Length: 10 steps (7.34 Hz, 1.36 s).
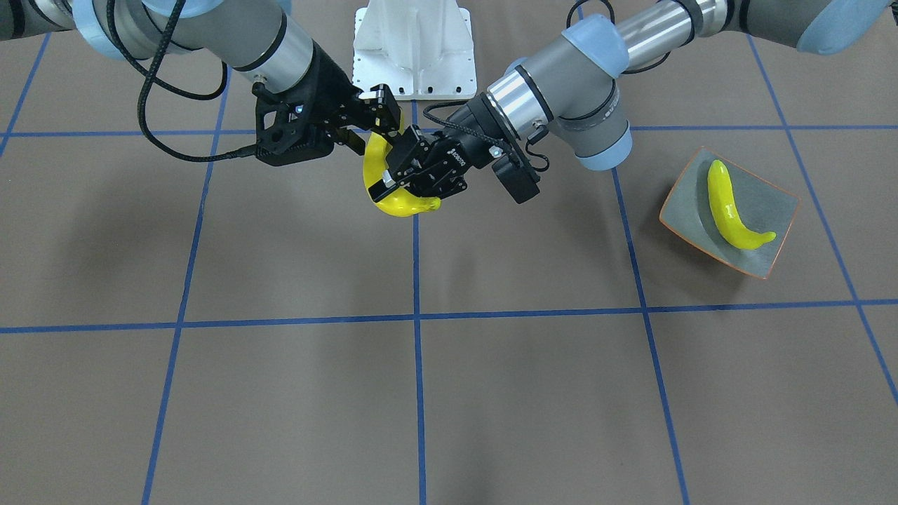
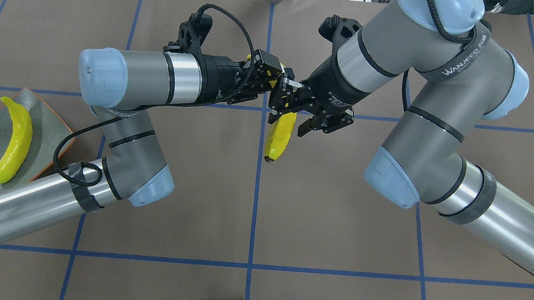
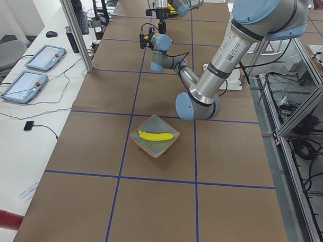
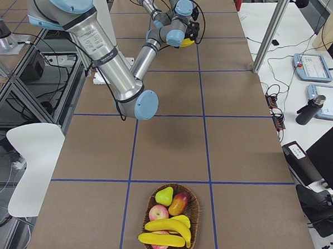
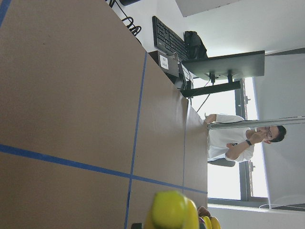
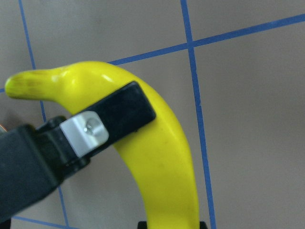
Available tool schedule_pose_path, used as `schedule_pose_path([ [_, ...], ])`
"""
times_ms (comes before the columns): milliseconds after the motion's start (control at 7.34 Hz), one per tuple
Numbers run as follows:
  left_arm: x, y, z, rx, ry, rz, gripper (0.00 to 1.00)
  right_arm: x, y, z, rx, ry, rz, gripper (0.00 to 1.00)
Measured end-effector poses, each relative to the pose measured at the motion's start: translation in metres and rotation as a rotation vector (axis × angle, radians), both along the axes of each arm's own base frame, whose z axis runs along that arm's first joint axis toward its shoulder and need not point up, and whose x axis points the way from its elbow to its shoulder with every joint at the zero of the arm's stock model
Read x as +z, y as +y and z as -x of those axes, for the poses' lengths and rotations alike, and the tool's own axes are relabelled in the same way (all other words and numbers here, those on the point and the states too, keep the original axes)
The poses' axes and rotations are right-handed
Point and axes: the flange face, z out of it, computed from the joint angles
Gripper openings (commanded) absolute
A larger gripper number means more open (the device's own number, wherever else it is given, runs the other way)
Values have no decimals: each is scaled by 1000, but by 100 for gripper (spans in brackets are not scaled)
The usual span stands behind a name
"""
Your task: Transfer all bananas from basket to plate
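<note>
Brown blue-gridded table (image 1: 280, 393), white side desk (image 3: 9, 161), bright window (image 5: 224, 183), white chair (image 4: 34, 159)

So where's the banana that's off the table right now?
In the front-facing view, the airborne banana hangs at top centre, just below the white base, where the right tool and left tool meet. The plate lies far off on the robot's left.

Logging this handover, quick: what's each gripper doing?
Left gripper: closed on the banana, mid-air.
Right gripper: letting go of the same banana.
</note>
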Motion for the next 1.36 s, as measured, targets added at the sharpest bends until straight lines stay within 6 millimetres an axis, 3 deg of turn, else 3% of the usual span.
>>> schedule_pose_path([
  [273,5,1,5,-3,-4,1,0,20,10,-26,15,-1,-1,100],
  [409,23,5,14,-5,-18,6,0,32,9,-41,38,9,2,100],
  [681,95,16,49,-20,-97,48,0,66,-10,-68,125,65,-23,100],
  [818,136,12,76,-29,-161,65,0,87,-18,-78,160,107,-64,100],
  [1090,201,-18,149,8,-347,57,0,122,-32,-85,196,190,-147,100],
  [1363,268,-19,194,38,-510,22,0,143,-39,-88,208,238,-174,100],
])
